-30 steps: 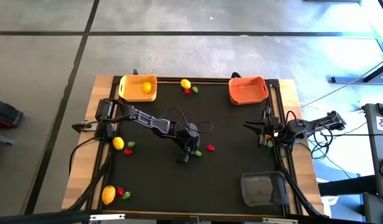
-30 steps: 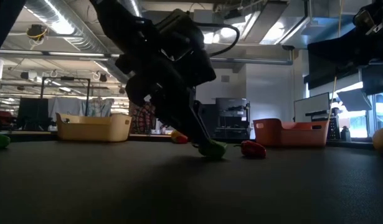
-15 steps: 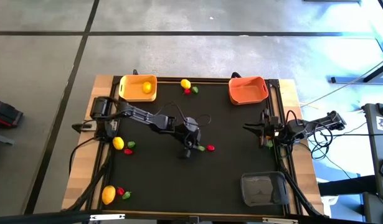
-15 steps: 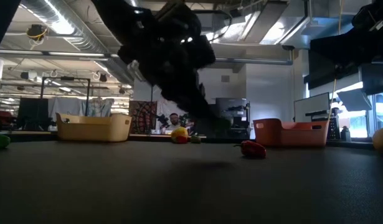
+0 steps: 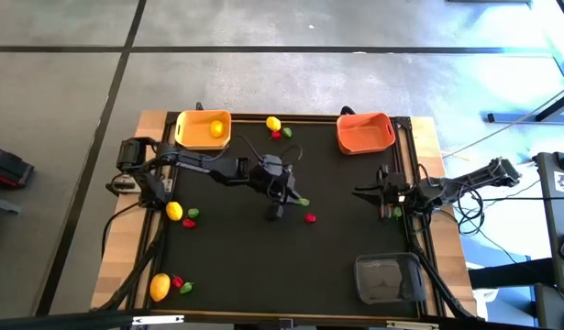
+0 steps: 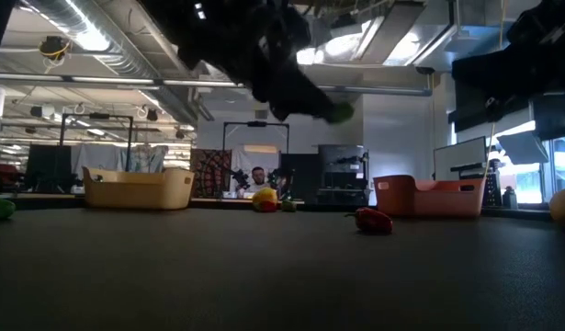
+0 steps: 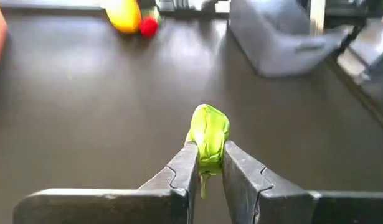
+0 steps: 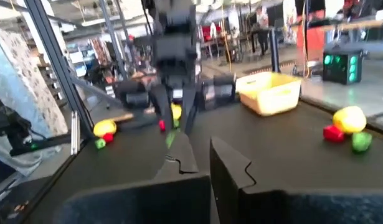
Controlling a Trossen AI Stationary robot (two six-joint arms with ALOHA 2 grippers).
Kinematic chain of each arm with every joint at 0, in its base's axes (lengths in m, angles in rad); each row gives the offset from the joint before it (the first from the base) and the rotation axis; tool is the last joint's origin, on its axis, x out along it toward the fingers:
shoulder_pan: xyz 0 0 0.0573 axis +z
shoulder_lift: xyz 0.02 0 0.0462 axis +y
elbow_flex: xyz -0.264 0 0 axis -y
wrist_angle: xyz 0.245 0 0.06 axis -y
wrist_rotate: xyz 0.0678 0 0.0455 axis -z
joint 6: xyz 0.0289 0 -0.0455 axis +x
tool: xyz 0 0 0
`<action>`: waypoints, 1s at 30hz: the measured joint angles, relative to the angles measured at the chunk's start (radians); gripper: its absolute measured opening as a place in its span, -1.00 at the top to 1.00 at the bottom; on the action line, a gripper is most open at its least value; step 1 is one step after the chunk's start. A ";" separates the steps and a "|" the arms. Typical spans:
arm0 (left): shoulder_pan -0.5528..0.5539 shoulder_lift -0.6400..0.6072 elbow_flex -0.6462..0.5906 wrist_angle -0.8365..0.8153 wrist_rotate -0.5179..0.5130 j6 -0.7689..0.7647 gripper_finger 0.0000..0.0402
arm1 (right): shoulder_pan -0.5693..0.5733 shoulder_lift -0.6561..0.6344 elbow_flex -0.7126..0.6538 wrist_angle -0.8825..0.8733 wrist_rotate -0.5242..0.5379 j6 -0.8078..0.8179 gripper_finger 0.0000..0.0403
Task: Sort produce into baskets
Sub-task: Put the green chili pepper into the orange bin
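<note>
Above the middle of the dark worktop [image 5: 226, 257], the left claw [image 5: 298, 199] hangs in the air with a small green produce piece [image 7: 208, 132] pinched between its two fingers [image 7: 181, 169]. The fingers are nearly together, parted only by the piece itself. From table height the piece [image 6: 340, 113] shows well clear of the surface, though the arm above it is only a dark shape against the ceiling lights.

Taking the red piece [image 5: 310, 218] on the mat as the mark: the held green one is just up and to its left from overhead. The orange-red basket [image 5: 365, 133] sits well beyond it toward the far right corner, the dark grey basket [image 5: 388, 279] toward the near right corner, and the yellow-orange basket [image 5: 204, 129] far off to the left at the back, with a lemon [image 5: 215, 129] inside. Between the two back baskets lie a lemon [image 5: 273, 124], a red piece [image 5: 276, 134] and a green piece [image 5: 287, 132], close together. Two more such clusters lie far left of the mark, one at mid-edge [image 5: 175, 212] and one at the near corner [image 5: 160, 288]; their small pieces are hard to tell apart.

Right of the mark, at the worktop's edge, the right claw [image 8: 196, 149] waits empty, its fingers a narrow gap apart.
</note>
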 joint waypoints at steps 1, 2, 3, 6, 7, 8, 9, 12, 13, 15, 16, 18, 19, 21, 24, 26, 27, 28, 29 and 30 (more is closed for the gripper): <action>0.004 -0.003 0.000 0.017 0.000 -0.004 0.73 | 0.000 0.029 0.000 0.022 -0.009 0.015 1.00; 0.007 -0.005 0.000 0.028 -0.001 -0.005 0.72 | 0.000 0.059 0.000 0.049 -0.017 0.022 1.00; 0.011 -0.005 0.000 0.052 -0.002 -0.006 0.71 | 0.000 0.091 0.000 0.086 -0.022 0.028 1.00; 0.018 -0.006 0.000 0.122 -0.003 -0.019 0.70 | 0.000 0.180 0.000 0.198 -0.022 0.052 1.00; 0.019 -0.006 0.000 0.143 -0.003 -0.026 0.70 | 0.000 0.209 0.000 0.235 -0.022 0.054 1.00; 0.021 -0.006 0.000 0.162 -0.007 -0.031 0.70 | 0.000 0.240 0.000 0.264 -0.022 0.054 1.00; 0.023 -0.006 0.000 0.177 -0.011 -0.038 0.69 | 0.000 0.268 0.000 0.285 -0.021 0.054 0.99; 0.023 -0.006 0.000 0.221 -0.014 -0.063 0.69 | 0.000 0.350 0.000 0.348 0.002 0.053 0.92; 0.023 -0.006 0.000 0.235 -0.015 -0.070 0.69 | 0.000 0.378 0.000 0.375 0.007 0.053 0.87; 0.023 -0.006 0.000 0.264 -0.023 -0.075 0.69 | 0.000 0.435 0.000 0.432 0.010 0.049 0.73; 0.023 -0.006 0.000 0.276 -0.032 -0.075 0.69 | 0.000 0.463 0.000 0.471 0.013 0.046 0.65; 0.023 -0.006 0.000 0.292 -0.038 -0.076 0.69 | 0.000 0.517 0.000 0.567 0.014 0.045 0.51; 0.022 -0.006 0.000 0.302 -0.041 -0.078 0.69 | 0.000 0.544 0.003 0.616 0.015 0.038 0.44; 0.022 -0.006 0.000 0.323 -0.041 -0.095 0.69 | 0.000 0.601 0.023 0.678 0.016 -0.019 0.33; 0.022 -0.006 0.000 0.340 -0.041 -0.115 0.69 | 0.000 0.686 0.081 0.706 0.016 -0.110 0.23; 0.022 -0.006 0.000 0.341 -0.041 -0.123 0.69 | 0.000 0.742 0.126 0.705 0.016 -0.157 0.20; 0.022 -0.006 0.000 0.342 -0.041 -0.124 0.69 | 0.000 0.772 0.152 0.703 0.017 -0.177 0.19; 0.021 -0.006 0.000 0.342 -0.041 -0.127 0.69 | 0.000 0.802 0.180 0.703 0.021 -0.198 0.19; 0.020 -0.006 0.000 0.342 -0.041 -0.128 0.69 | 0.000 0.827 0.204 0.703 0.029 -0.218 0.20; 0.017 -0.006 0.000 0.342 -0.041 -0.127 0.69 | 0.000 0.854 0.232 0.703 0.038 -0.234 0.20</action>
